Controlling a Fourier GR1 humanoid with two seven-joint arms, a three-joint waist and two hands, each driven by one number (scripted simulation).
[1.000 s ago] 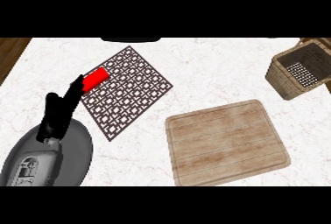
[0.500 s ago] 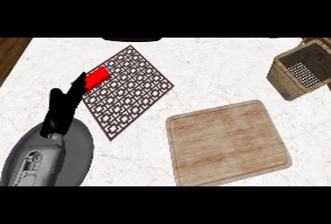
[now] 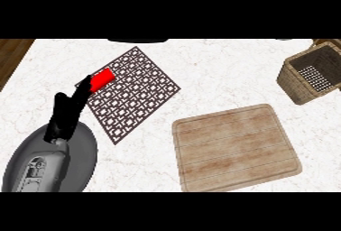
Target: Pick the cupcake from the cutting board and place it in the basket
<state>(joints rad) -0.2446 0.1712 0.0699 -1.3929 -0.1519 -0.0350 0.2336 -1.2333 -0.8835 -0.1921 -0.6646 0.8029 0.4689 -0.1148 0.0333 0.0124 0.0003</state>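
1. One hand (image 3: 66,115) shows, the left, black, on a grey forearm that comes in from the near left corner.
2. Its fingers stretch straight toward the far side, and their tips reach a small red block (image 3: 102,80). They are not curled round anything, so the hand is open.
3. The red block lies on the far left edge of a dark brown patterned mat (image 3: 133,94), which sits turned like a diamond on the left half of the white marbled tabletop (image 3: 220,72). I cannot tell whether the fingertips touch the block or only overlap it in the view.
4. A wooden cutting board (image 3: 233,146) lies near and right of centre, slightly turned, just beside the mat's right corner but apart from it. Its top is pale, streaked wood with a groove round the rim, and nothing stands on it.
5. No cupcake shows anywhere in the view, so its look and place cannot be told.
6. A woven basket (image 3: 293,79) stands at the far right, partly cut by the edge, well apart from the hand. Its inside shows a pale dotted bottom.
7. The right hand is not in view.
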